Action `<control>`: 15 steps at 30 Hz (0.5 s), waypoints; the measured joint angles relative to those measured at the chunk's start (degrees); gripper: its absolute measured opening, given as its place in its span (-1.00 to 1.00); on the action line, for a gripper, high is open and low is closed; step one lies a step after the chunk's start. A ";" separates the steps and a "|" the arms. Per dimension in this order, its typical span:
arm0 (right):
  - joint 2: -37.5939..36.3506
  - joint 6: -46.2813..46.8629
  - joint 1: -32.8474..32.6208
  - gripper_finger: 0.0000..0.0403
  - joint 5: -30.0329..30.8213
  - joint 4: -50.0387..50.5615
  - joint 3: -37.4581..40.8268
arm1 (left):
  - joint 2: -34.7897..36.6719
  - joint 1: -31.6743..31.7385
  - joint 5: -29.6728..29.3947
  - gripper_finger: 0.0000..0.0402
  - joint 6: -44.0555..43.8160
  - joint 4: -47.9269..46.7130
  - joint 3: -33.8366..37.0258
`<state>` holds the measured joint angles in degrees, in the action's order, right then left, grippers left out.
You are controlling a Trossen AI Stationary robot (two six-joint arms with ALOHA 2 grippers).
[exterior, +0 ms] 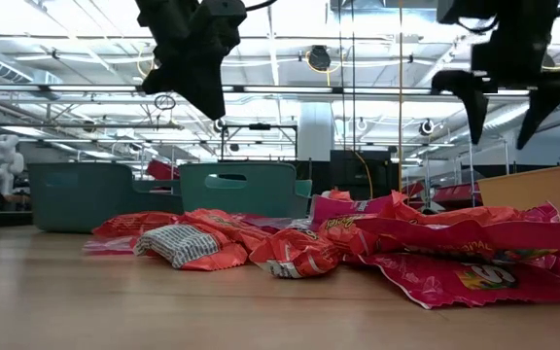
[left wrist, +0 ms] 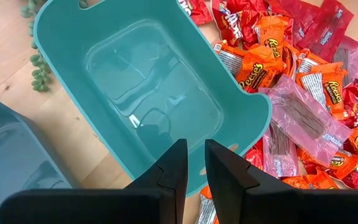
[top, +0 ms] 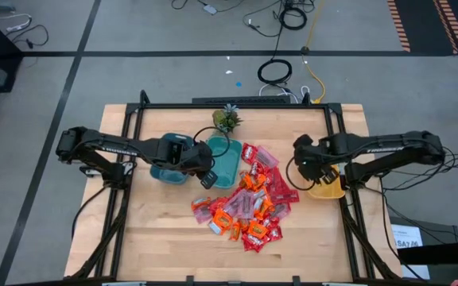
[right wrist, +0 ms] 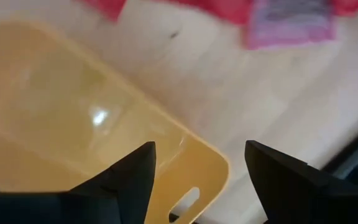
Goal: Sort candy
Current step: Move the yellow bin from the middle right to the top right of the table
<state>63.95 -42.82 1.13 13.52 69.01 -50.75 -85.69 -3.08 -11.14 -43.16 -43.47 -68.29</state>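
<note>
The candy [top: 247,204] was heaped in the middle of the wooden bench [top: 157,238], toward the near edge. Red, orange and pink-purple wrappers were mixed together in the pile. Behind the pile, on the left, a teal bin [top: 227,163] was set, touching the far edge of the heap. A darker blue bin [top: 159,171] was placed just to its left. The left end effector [left wrist: 191,165] was held over the teal bin's near rim, its fingers nearly closed, and nothing was seen between them. On the right, a yellow bin [right wrist: 55,124] was set beside the pile. The right end effector [right wrist: 197,168] was held above it, spread wide and empty. Farthest back, a small green plant [top: 227,119] was seen by the bench's far edge.
</note>
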 joint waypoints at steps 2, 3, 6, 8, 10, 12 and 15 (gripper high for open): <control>1.26 -4.69 0.00 0.18 0.00 -0.23 1.24 | 0.00 -0.13 0.00 -0.67 0.00 0.06 0.00; 1.89 -6.34 -0.02 0.18 0.01 -0.85 1.95 | 0.00 -0.25 0.00 -0.67 0.00 0.10 0.00; 3.48 -9.69 -0.02 0.18 -0.03 -5.25 4.08 | 0.00 -0.69 -0.09 -0.67 0.00 0.14 0.00; 4.32 -11.52 -0.02 0.18 -0.11 -8.50 5.34 | 0.00 -0.92 -0.89 -0.67 0.02 0.16 0.00; 5.30 -12.41 -0.02 0.17 -0.10 -11.12 6.38 | 0.00 -1.13 -0.96 -0.67 0.00 0.16 0.00; 6.53 -12.54 -0.02 0.13 -0.17 -11.88 7.46 | 0.00 -1.21 -0.98 -0.67 0.01 0.16 0.00; 8.13 -12.08 -0.02 -0.02 -0.15 -11.57 9.41 | 0.00 -1.19 -0.98 -0.67 0.02 0.14 0.00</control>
<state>72.08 -54.90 1.10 13.37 57.44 -41.35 -85.69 -4.27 -12.12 -43.13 -43.33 -68.29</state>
